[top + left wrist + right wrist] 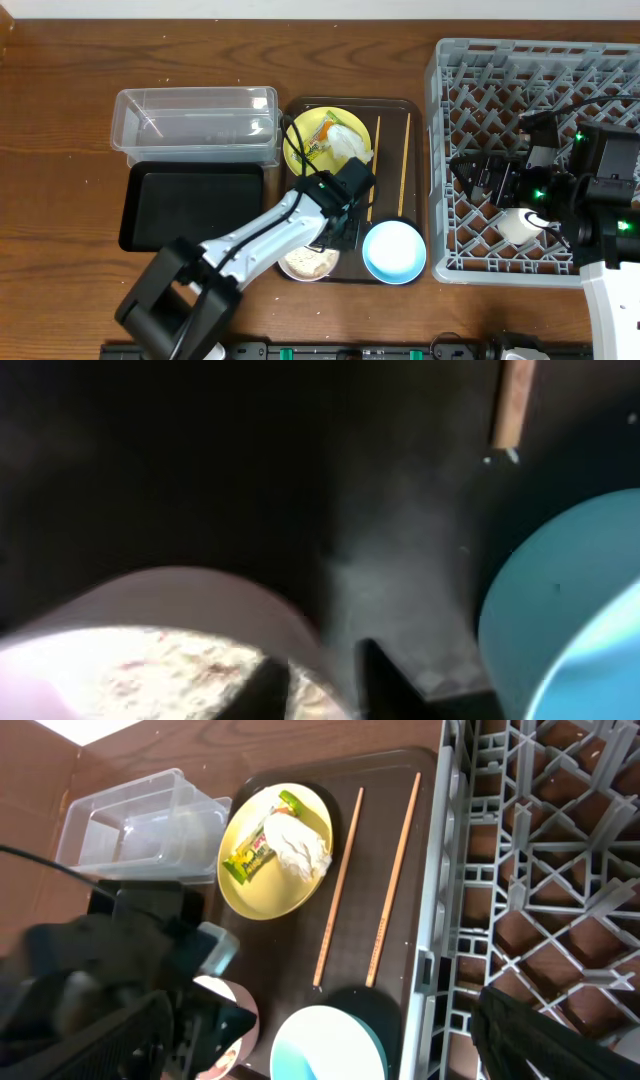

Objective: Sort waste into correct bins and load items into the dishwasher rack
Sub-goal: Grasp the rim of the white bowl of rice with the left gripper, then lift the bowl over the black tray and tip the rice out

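Note:
The pink bowl (310,262) holds rice grains (150,660) at the front of the brown tray. My left gripper (335,235) straddles its rim (320,680), one finger inside and one outside, closing on it. The light blue bowl (393,250) sits just to the right, also in the left wrist view (560,600). The yellow plate (325,140) carries the green-and-yellow wrapper (250,855) and the white tissue (298,845). Two chopsticks (376,165) lie on the tray. My right gripper (475,175) is open and empty over the grey rack (540,70), and the white cup (520,225) stands in the rack.
The clear tub (195,122) and the black tray (190,205) sit left of the dark brown serving tray (415,120). The rack's wall (440,900) borders the serving tray's right side.

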Motion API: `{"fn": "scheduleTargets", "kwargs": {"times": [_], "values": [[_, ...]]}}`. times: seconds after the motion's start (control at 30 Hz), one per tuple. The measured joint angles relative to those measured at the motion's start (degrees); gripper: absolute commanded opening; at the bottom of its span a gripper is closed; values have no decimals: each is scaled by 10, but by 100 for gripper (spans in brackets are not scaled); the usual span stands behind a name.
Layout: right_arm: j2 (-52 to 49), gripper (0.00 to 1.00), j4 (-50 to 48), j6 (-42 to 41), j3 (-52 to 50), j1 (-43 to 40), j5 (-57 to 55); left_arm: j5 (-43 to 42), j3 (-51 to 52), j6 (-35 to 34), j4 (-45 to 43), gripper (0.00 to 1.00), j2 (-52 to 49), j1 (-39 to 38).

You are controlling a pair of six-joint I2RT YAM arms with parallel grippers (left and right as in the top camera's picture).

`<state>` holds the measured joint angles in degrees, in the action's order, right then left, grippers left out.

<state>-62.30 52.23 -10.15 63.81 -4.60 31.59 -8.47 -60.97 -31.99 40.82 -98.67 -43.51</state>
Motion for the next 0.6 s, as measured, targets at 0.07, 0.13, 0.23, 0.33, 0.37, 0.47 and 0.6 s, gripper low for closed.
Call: {"fn": "scheduleTargets", "kwargs": {"times": [0.07, 0.13, 0.23, 0.33, 0.37, 0.47, 0.6], "values": [[0, 95, 3, 0, 0, 0, -1, 2, 0, -4, -1, 6, 0, -1], [0, 95, 4, 0, 0, 0, -1, 8, 0, -8, -4, 6, 2, -1], [0, 95, 4, 0, 0, 0, -1, 14, 0, -10, 0, 6, 11, -1], [0, 95, 4, 0, 0, 0, -4, 15, 0, -5, 18, 6, 35, 1], [0, 95, 5, 0, 0, 0, -5, 14, 0, 0, 25, 6, 46, 3], [0, 95, 5, 0, 0, 0, -10, -5, 0, 24, 40, 6, 95, 24], [0, 95, 6, 1, 0, 0, -14, -86, -3, 75, 40, 6, 178, 107]]}}
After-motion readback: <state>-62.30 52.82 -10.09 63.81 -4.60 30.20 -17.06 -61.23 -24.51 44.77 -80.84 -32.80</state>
